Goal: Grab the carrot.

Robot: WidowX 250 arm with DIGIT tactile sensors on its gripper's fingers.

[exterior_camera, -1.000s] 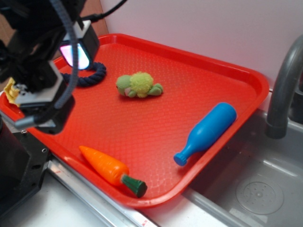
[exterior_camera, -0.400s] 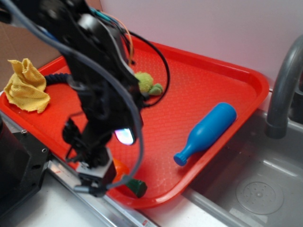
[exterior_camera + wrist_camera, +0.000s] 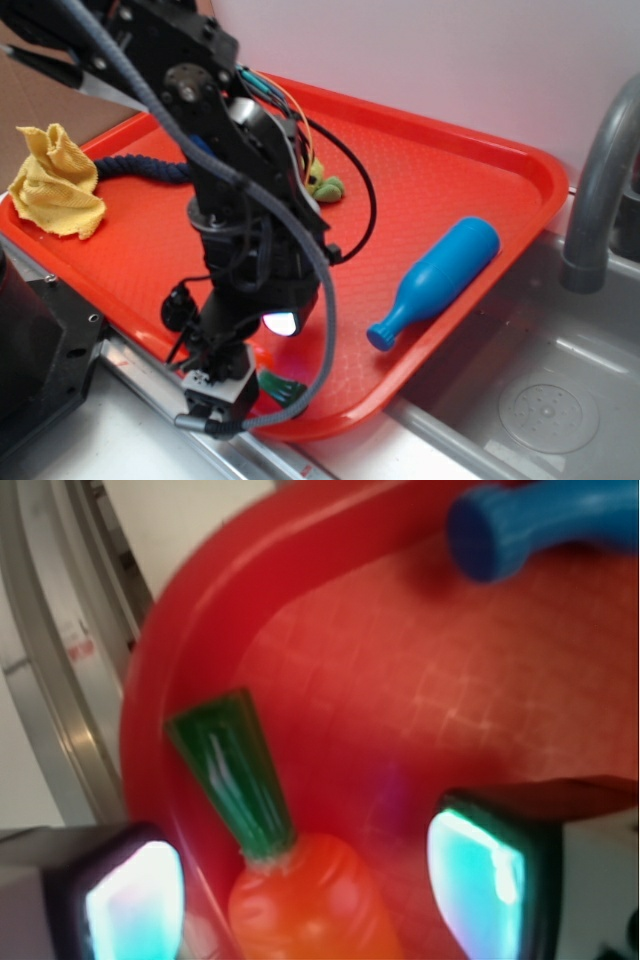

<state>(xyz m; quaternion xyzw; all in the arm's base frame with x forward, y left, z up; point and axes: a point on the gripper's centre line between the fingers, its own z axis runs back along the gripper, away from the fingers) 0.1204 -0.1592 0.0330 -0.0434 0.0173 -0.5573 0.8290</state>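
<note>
The carrot [image 3: 310,905] is glossy orange with a dark green stem [image 3: 235,780]. It lies by the front rim of the red tray [image 3: 420,690]. My gripper [image 3: 305,885] is open and straddles the carrot's thick end. One lit pad [image 3: 135,900] stands on its left and the other pad [image 3: 480,870] on its right, both apart from it. From outside, the gripper [image 3: 248,360] is down over the tray's near edge. It hides the carrot [image 3: 285,386] except for the green stem end.
A blue bottle [image 3: 440,275] lies on the right of the tray [image 3: 450,190], its neck towards the front. A green-yellow plush toy [image 3: 325,185] peeks out behind the arm. A yellow cloth [image 3: 55,185] and a dark blue rope [image 3: 140,170] lie at the left. Faucet [image 3: 600,170] and sink [image 3: 540,400] are at the right.
The arm came down over the carrot. It now covers most of the carrot and the plush toy.
</note>
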